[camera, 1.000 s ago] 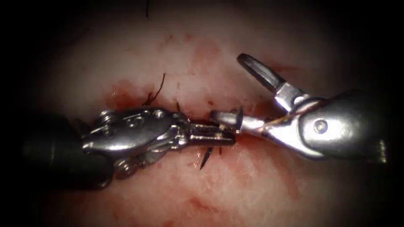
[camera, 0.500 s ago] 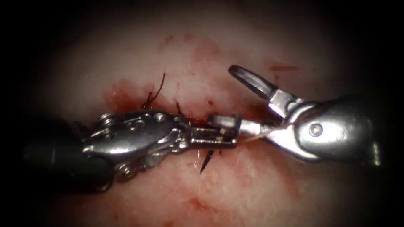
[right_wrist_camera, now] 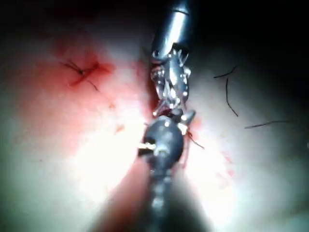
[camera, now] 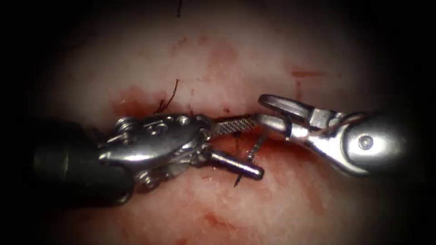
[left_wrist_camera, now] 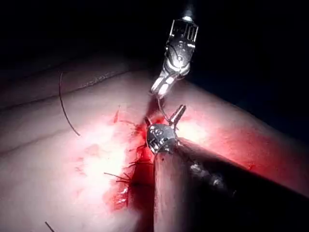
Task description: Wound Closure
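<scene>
In the endoscope view my right tool (camera: 260, 111) comes in from the right with its jaws shut on the curved needle (camera: 255, 146), gripping it toward its back end. The needle runs down from there behind the left tool's lower jaw. Its sharp tip (camera: 236, 183) shows free just below that jaw; I cannot tell whether it touches the tissue (camera: 272, 204). My left tool (camera: 256, 148) lies over the cut from the left, jaws wide open around the needle and holding nothing. In the left wrist view the right tool (left_wrist_camera: 161, 88) hangs just above the left tool's jaws.
Cut ends of dark thread (camera: 170, 96) stick up from an earlier stitch at the left of the cut. Red fluid (camera: 131, 102) stains the tissue around the cut. A loose length of thread (left_wrist_camera: 64, 105) lies on the tissue in the left wrist view.
The right tool's jaws, open a second ago, have shut on the needle. The left tool's jaws, shut on the needle before, have opened wide and let it go.
</scene>
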You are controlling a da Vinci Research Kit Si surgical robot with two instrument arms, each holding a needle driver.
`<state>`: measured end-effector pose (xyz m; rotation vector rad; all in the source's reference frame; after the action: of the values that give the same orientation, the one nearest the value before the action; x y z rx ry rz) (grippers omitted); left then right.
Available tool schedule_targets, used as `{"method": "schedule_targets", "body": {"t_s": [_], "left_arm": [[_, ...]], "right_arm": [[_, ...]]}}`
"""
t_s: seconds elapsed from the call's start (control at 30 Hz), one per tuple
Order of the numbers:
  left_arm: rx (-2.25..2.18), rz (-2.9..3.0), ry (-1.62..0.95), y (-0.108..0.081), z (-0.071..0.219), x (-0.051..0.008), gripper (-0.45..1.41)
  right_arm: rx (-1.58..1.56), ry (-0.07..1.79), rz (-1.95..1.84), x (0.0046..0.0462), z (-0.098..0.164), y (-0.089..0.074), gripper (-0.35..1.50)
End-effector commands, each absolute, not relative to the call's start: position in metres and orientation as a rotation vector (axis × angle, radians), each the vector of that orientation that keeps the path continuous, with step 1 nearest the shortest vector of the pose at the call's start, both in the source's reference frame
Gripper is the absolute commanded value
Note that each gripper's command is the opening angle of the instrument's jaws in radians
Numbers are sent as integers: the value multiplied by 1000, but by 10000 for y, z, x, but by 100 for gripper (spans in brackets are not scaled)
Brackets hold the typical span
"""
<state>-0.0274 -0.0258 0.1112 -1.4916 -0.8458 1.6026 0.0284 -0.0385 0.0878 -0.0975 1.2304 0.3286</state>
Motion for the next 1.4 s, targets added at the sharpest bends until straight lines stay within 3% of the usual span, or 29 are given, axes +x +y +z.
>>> {"method": "schedule_targets", "body": {"t_s": [0.03, 0.2, 0.47, 1.4], "left_arm": [[-1494, 1619, -835, -261, 1116, -282, 120], [-1467, 1747, -803, -273, 1113, -291, 120], [-1412, 1934, -750, -297, 1135, -309, 99], [-1334, 2050, -849, -345, 1218, -335, 89]], "right_arm": [[-108, 1228, 320, 278, 884, -381, -35], [-127, 1224, 305, 238, 889, -368, -35], [-188, 1224, 244, 211, 900, -346, -35], [-213, 1331, 89, 259, 934, -330, -35]]}}
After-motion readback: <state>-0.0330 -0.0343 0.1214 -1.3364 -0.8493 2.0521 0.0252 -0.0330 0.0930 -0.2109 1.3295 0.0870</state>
